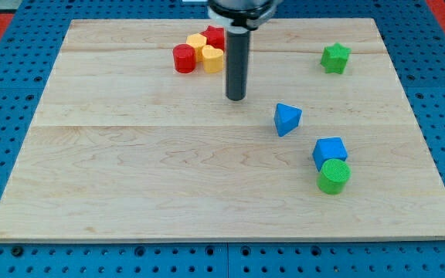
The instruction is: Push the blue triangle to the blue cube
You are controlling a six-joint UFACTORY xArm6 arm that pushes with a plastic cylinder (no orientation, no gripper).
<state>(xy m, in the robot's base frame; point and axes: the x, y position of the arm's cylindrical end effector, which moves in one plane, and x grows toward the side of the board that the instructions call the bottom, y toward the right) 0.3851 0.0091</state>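
The blue triangle [287,119] lies right of the board's middle. The blue cube [329,151] sits below and to the right of it, a short gap apart. A green cylinder [334,176] touches the cube's lower edge. My tip [236,98] rests on the board to the upper left of the blue triangle, about a block's width away and not touching it.
A cluster at the view's top holds a red cylinder [184,58], a yellow block [198,42], a second yellow block [212,59] and a red block [215,35]. A green star [334,58] lies at the top right. The wooden board [130,170] ends at a blue pegboard surround.
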